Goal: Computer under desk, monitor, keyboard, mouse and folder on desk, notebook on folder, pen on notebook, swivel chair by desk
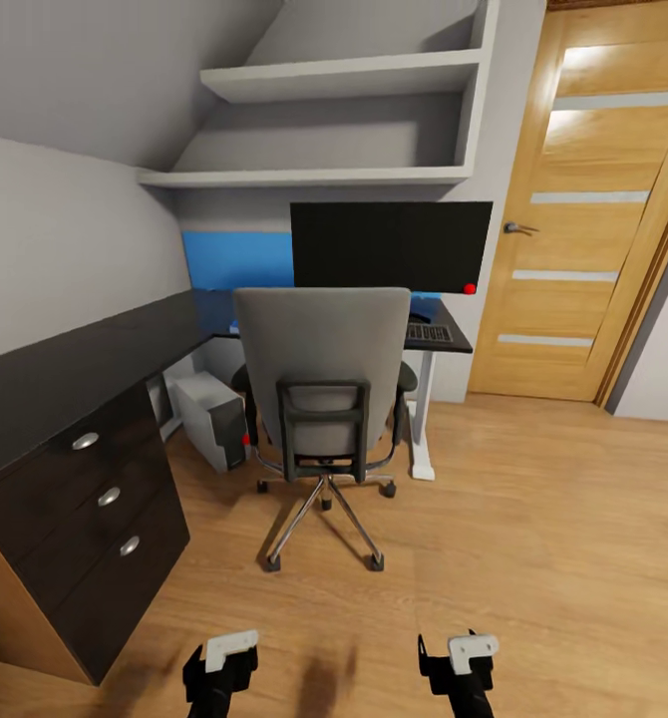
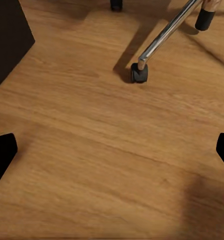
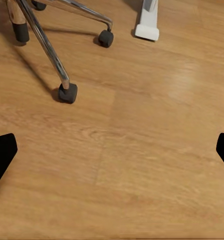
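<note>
Straight ahead of me stands the swivel chair [image 1: 322,384], its tall grey back turned toward me and its chrome star base resting on the wooden floor [image 1: 533,538]. Just beyond it is the desk [image 1: 85,354], whose black surface runs along the wall at my left and turns across the far corner, with a bright blue back panel there. On that far stretch stands the monitor [image 1: 391,244], its black screen facing me. The keyboard [image 1: 429,332] lies on the surface below the monitor's right end, partly hidden by the chair. Under the desk, left of the chair, the pale computer [image 1: 210,419] sits on the floor. Dark drawers [image 1: 105,499] with round silver knobs fill the near left end of the desk. A wooden door [image 1: 593,219] is at the right, and white shelves [image 1: 344,120] hang above the monitor.

My left gripper [image 1: 221,666] and right gripper [image 1: 458,660] hang low over the bare floor, well short of the chair. Both have their fingers spread wide, with nothing between them. My left wrist view shows one chrome leg with a black castor [image 2: 139,74]; my right wrist view shows two castors and the foot of the white desk leg [image 3: 148,25].
</note>
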You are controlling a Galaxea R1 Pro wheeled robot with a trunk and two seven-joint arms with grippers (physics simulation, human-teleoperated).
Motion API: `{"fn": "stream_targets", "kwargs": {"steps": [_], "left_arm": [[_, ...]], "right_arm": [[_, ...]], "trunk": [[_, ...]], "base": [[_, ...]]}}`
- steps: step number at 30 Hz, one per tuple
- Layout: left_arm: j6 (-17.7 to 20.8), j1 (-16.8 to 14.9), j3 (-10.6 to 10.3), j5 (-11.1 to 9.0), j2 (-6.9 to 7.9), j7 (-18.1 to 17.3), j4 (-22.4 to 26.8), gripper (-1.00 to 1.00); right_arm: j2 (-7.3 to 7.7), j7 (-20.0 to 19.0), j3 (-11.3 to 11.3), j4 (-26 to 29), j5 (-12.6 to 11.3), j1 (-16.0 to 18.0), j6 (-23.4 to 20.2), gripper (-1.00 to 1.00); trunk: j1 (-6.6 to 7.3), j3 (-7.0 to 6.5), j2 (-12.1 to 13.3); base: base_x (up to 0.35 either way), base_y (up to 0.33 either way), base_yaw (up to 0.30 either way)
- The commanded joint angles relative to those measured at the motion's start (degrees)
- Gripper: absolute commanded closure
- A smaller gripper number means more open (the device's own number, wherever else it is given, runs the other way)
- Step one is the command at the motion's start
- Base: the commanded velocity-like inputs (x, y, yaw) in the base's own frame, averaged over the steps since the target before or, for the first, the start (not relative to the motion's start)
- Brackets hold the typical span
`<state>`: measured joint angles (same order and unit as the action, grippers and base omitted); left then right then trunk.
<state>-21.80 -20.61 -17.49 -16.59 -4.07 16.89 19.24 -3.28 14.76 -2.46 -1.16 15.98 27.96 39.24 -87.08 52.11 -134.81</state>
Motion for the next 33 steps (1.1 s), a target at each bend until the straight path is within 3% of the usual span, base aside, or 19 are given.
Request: {"fn": "stream_targets", "kwargs": {"steps": [1, 8, 12, 13, 21, 26, 27, 30, 33], "left_arm": [[-0.1, 0.0, -0.4, -0.5, 0.08, 0.4, -0.5, -1.00], [-0.3, 0.0, -0.4, -1.9, 0.14, 0.2, -7.4, -1.00], [-0.4, 0.0, -0.1, -4.1, 0.36, 0.0, -8.2, -1.00], [-0.3, 0.0, 0.0, -5.8, 0.42, -0.5, -8.3, -1.00], [-0.3, 0.0, 0.0, -7.0, 0.41, -0.9, -8.6, -1.00], [-0.4, 0.0, 0.1, -7.2, 0.41, -0.9, -9.8, -1.00], [-0.4, 0.0, 0.1, -7.2, 0.36, -0.9, -10.4, -1.00], [-0.5, 0.0, 0.1, -7.2, 0.32, -0.9, -10.8, -1.00], [-0.4, 0.0, 0.0, -7.1, 0.22, -0.9, -11.0, -1.00]], "right_arm": [[0.10, 0.3, -0.2, -0.1, -0.3, 0.0, 0.1, -1.00], [0.03, 0.3, -0.2, -0.1, -0.5, 0.0, 0.0, -1.00], [-0.12, 0.3, -0.2, -0.1, -0.5, -0.1, 0.0, -1.00], [-0.19, 0.3, -0.2, -0.1, -0.5, -0.1, 0.0, -1.00], [-0.16, 0.3, -0.3, -0.1, -2.0, -0.1, -0.1, -1.00], [0.04, 0.3, -0.4, 0.0, -8.0, -0.1, -0.1, -1.00], [0.11, 0.3, -0.5, 0.0, -11.4, -0.1, -0.1, -1.00], [0.14, 0.2, -0.5, 0.1, -16.5, -0.1, -0.1, -1.00], [0.12, 0.2, -0.5, 0.0, -18.9, -0.1, -0.2, -1.00]], "trunk": [[0.24, -0.13, 0.4], [1.78, -1.39, 3.2], [2.65, -2.10, 4.8], [2.87, -2.27, 5.2], [4.63, -3.17, 8.4], [5.73, -3.61, 10.4], [5.95, -3.69, 10.8], [6.61, -3.95, 12.0], [7.27, -4.22, 13.2]], "base": [[0.000, 0.000, 0.000], [0.000, 0.000, 0.000], [0.000, 0.000, 0.000], [0.000, 0.000, 0.000], [0.000, 0.000, 0.000], [0.000, 0.000, 0.000], [0.000, 0.000, 0.000], [0.000, 0.000, 0.000], [0.000, 0.000, -0.012]]}}
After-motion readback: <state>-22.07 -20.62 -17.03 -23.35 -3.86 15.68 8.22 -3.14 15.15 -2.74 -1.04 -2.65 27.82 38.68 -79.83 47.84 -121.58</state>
